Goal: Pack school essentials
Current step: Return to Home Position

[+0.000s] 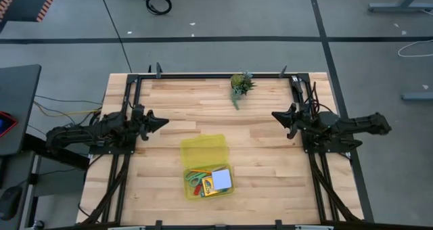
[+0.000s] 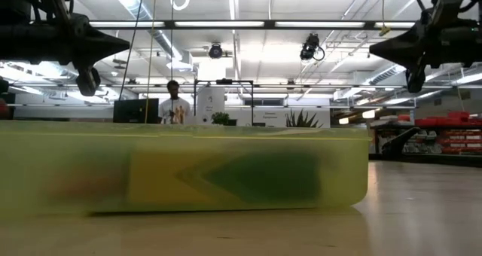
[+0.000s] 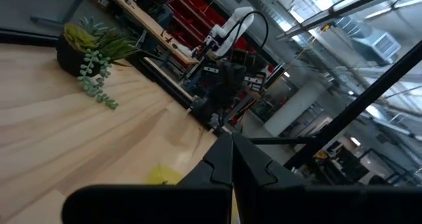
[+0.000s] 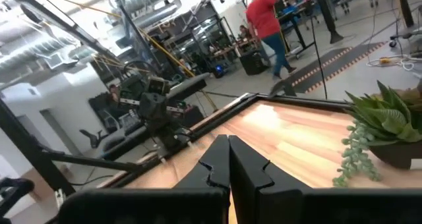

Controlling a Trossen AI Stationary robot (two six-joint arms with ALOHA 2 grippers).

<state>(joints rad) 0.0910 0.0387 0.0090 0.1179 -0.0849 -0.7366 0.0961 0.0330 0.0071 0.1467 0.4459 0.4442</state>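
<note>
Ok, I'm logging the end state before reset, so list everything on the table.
Case: one, translucent yellow, lid open, table's near middle.
Scissors: one, green-handled, inside case.
Crayon box: one, yellow-green, inside case.
Note pad: one, pale blue, inside case beside crayon box.
Potted plant: one, green, far edge.
Table: one, light wood.
Left pincer: one, dark, shut, raised over left side.
Right pincer: one, dark, shut, raised over right side.

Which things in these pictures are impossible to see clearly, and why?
High view: any eraser in the yellow case is too small to find.
Low view: its translucent wall leaves the contents as vague colour patches.
Left wrist view: the left gripper covers the case except one corner.
</note>
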